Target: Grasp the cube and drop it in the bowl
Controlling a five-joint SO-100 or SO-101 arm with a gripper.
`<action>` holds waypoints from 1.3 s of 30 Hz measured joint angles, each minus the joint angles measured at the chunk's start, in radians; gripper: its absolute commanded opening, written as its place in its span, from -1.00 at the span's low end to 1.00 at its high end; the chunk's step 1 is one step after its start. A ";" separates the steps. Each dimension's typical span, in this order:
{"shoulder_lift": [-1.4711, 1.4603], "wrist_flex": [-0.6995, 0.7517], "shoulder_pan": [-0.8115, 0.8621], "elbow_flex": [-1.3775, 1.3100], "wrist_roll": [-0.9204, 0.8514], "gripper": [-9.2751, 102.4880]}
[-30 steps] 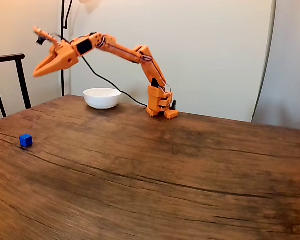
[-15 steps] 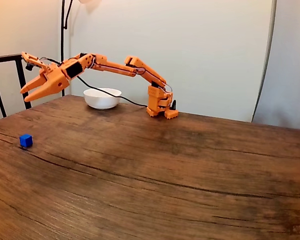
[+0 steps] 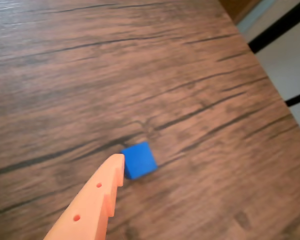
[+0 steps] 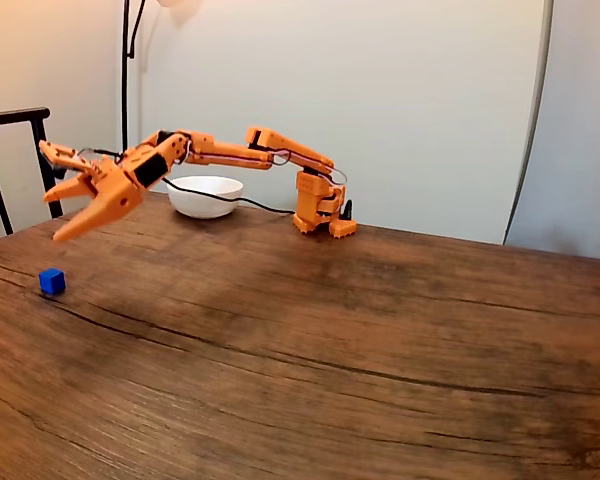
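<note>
Currently, item 1: cube (image 4: 51, 281), blue, on wood table (image 4: 360, 340) nr its left edge in fixed view, untouched. Item 2: bowl (image 4: 205, 196), white, far back by arm base, well apart from cube. Item 3: gripper (image 4: 62, 210), orange, jaws spread wide, in air above/right of cube; wrist view shows one fingertip (image 3: 112, 167) just beside cube (image 3: 139, 159).

A tiny bright blue cube (image 4: 51, 281) sits flat on the dark wooden bench (image 4: 330, 340), near its left edge in the fixed view, its plain faces unmarked. Well apart from it, at the far side, a plain glossy white bowl (image 4: 205, 197) stands upright.
</note>
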 measured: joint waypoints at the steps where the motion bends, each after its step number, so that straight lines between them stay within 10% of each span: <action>1: -0.014 -0.015 -0.005 0.000 -0.031 0.09; 13: -0.199 -0.259 -0.018 -0.002 -0.210 0.08; 39: -0.209 -0.167 -0.011 -0.052 -0.215 0.08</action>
